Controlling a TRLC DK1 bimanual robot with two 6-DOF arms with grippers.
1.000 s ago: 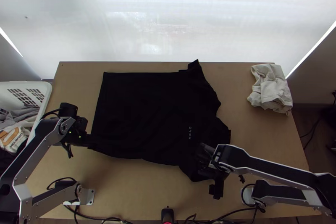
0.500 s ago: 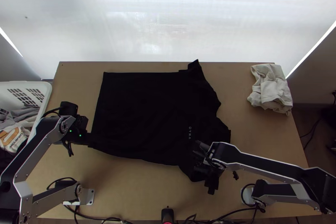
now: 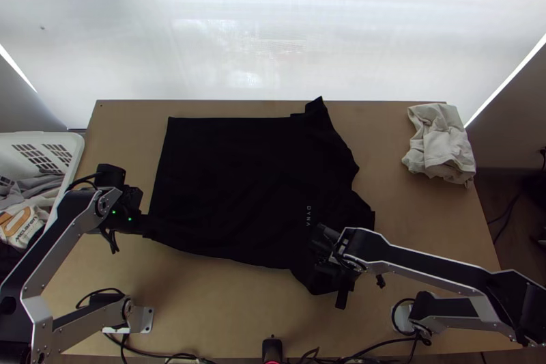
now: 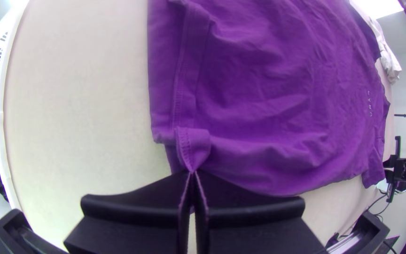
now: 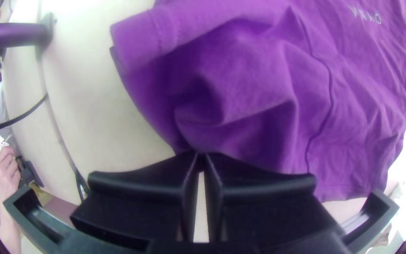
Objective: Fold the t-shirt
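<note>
Bordering the tabletop (image 3: 225, 309) at the left, a white basket (image 3: 73, 159) holds a jumble of clothing (image 3: 48, 183), light and grey pieces among it. Just inside that side of the tabletop, the left gripper (image 3: 147, 229) sits at the t-shirt's (image 3: 239, 179) near hem corner; in the left wrist view its jaws are closed on the fabric, pinching a small peak of the stitched hem (image 4: 191, 106). The t-shirt lies spread across the middle of the tabletop, its hem end toward the left and its sleeves toward the right, with shallow wrinkles through the body and a small line of lettering (image 3: 308, 216) near the sleeve end. One sleeve (image 3: 316, 108) points to the tabletop's far edge, by the window side. At the near side, the right gripper (image 3: 333, 260) is over the other sleeve, right of the lettering's lower end; the right wrist view shows its jaws drawn together on the cloth's edge beside the sleeve cuff (image 5: 139, 42), where raised folds run in to the tips. Well apart from the t-shirt, at the far right of the tabletop, a crumpled whitish cloth (image 3: 440, 145) lies in a loose, bunched pile.
</note>
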